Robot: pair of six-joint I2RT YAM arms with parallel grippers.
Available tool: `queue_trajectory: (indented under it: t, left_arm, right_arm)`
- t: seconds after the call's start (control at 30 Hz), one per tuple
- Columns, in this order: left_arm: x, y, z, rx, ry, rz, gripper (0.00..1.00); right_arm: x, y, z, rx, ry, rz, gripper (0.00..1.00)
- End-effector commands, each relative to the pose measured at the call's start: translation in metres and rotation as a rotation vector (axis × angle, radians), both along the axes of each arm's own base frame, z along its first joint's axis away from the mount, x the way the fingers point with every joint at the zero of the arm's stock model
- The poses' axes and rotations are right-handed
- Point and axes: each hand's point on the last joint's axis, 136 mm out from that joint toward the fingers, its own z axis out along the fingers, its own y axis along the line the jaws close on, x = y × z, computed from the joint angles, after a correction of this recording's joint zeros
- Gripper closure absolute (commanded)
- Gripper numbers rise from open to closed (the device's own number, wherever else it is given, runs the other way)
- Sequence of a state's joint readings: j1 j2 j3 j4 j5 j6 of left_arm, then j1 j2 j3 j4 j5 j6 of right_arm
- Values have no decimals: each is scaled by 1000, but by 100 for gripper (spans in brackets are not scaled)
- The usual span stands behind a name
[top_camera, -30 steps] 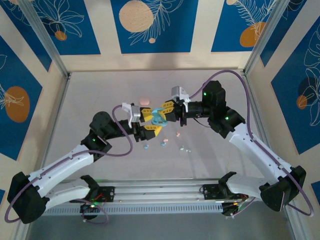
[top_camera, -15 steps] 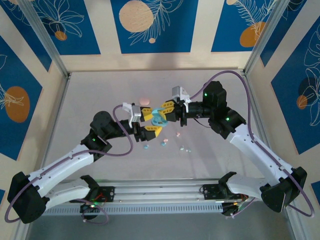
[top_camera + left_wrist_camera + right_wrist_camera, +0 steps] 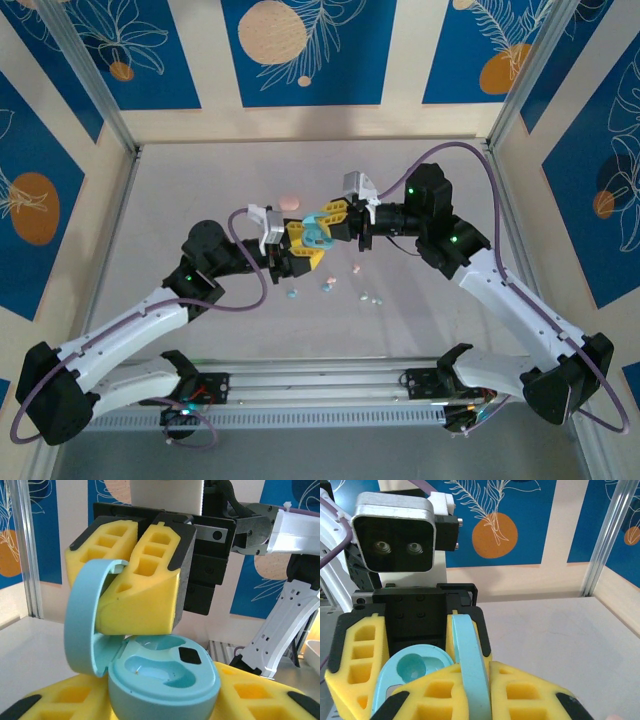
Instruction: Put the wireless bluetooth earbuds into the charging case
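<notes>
The light blue charging case hangs in mid-air between both grippers, lid swung open. My left gripper is shut on its base, whose two earbud wells are empty. My right gripper is shut on the edge of the upright lid, which also shows at the left with the right gripper's yellow fingers on it. Several tiny earbuds lie on the table below: a light blue one, a mint one, a pink one and a pair.
A small pink rounded object rests on the grey table behind the grippers. Aluminium posts and patterned walls enclose the table on three sides. The arms' base rail runs along the near edge.
The left gripper's fingers have closed in on the case base. The right gripper keeps its hold on the lid.
</notes>
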State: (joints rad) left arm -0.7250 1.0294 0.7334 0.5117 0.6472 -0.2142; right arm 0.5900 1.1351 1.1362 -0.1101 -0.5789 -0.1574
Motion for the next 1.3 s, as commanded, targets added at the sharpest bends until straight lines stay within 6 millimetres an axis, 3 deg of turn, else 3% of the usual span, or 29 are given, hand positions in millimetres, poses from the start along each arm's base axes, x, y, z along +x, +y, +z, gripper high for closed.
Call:
queue_trajectory:
  t: [0.0,0.37,0.43,0.6,0.83,0.93,1.03,1.17,1.27]
  left_arm:
    - [1,1,16,-33,-25,10,63]
    - [-4,4,18,-43,-49,2,73]
    - [-4,4,18,-42,-55,4,73]
    - [-3,6,15,-32,-61,17,73]
    - [-1,7,15,-35,-68,41,73]
    - [3,7,15,-39,-68,57,74]
    - [5,8,17,-44,-66,69,74]
    - [3,15,17,-46,-58,96,75]
    - [2,22,16,-48,-55,125,75]
  right_arm:
    - [-15,1,7,21,-26,48,94]
    - [-15,-1,5,13,1,31,80]
    - [-14,-3,8,14,14,15,74]
    - [-13,-10,18,24,77,-39,47]
    - [-16,-21,28,39,191,-110,38]
    - [-13,-33,34,57,230,-200,35]
    - [4,-57,36,105,290,-400,28]
    - [18,-90,34,190,371,-577,30]
    - [29,-114,20,228,460,-706,35]
